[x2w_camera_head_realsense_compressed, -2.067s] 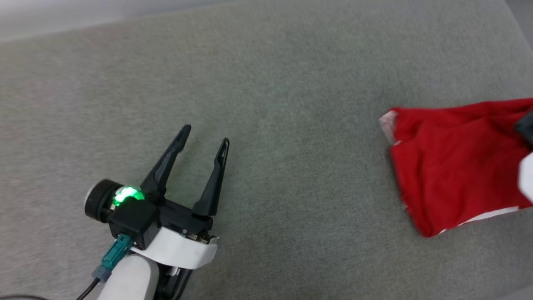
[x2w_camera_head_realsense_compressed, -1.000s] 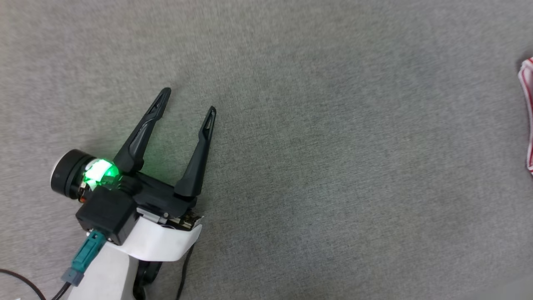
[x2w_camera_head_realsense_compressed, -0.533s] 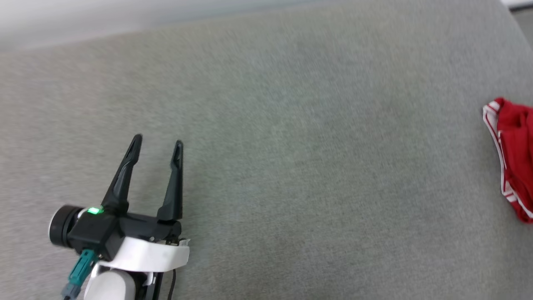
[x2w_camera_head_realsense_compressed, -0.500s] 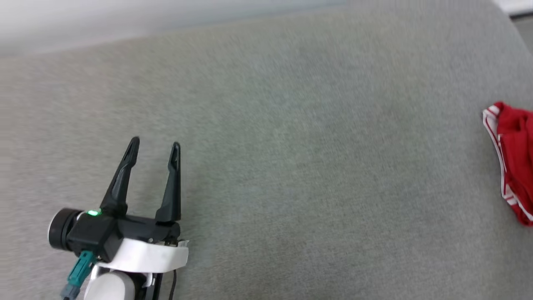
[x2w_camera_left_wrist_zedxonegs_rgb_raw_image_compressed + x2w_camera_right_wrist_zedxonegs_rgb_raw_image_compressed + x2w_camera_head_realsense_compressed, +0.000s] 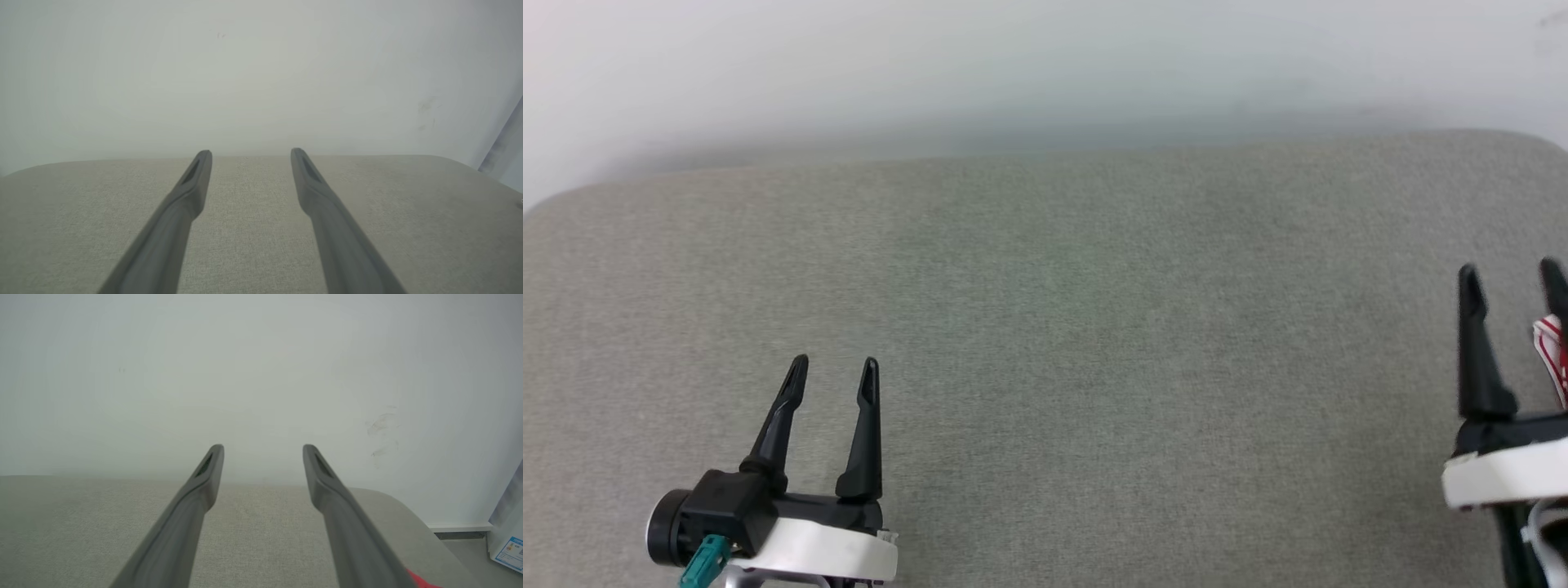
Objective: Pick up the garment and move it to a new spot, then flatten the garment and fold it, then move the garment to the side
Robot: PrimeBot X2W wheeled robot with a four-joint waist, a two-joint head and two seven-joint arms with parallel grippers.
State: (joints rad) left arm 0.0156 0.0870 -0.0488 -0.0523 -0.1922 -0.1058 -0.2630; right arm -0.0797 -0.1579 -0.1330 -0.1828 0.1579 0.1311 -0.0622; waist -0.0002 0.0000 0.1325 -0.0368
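Left gripper (image 5: 835, 363) & right gripper (image 5: 1511, 269): fingers spread, nothing held. Shirt (image 5: 1553, 351) lies at 3 o'clock on the surface (image 5: 1094, 327), beside right gripper, mostly cut off. Prob. already set aside; fold unverifiable.

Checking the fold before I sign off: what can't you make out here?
- Head view: garment cut off by the right edge, partly behind the right gripper; fold cannot be judged.
- Right wrist view: a red sliver at the bottom edge, behind a finger.
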